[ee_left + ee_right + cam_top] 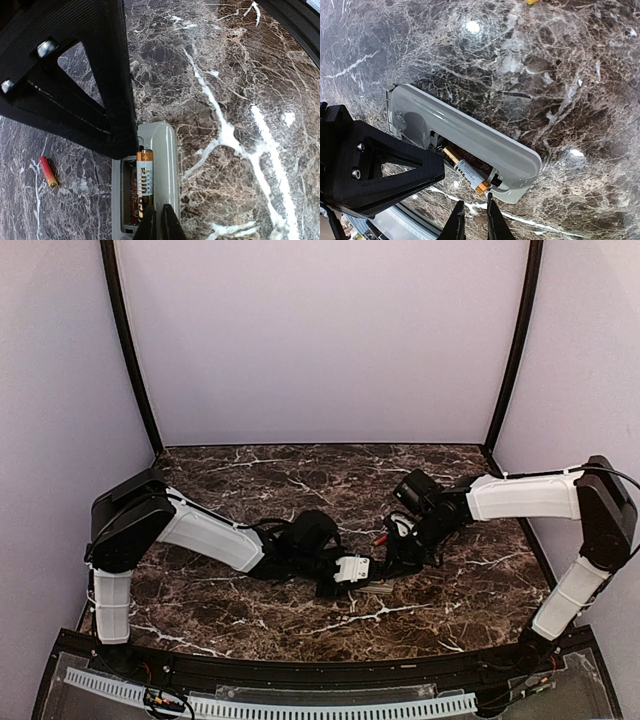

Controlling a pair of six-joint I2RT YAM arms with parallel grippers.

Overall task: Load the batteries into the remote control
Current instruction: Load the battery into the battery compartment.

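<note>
The left gripper (156,222) sits closest, jaws together, its tips resting at the near end of the remote control (167,150), probably to pin it in place. A loose red battery (48,171) lies behind the remote, apart from it. The remote lies grey back up with its recess open for loading. One battery (144,175) lies tilted in the recess, not yet seated. The right gripper (474,202) hovers at the remote's recess, jaws slightly apart and empty.

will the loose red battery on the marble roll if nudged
Probably: the red battery lies on its side, a small cylinder on the smooth marble table, so it should roll sideways. It looks rigid, and likely slides easily.
</note>
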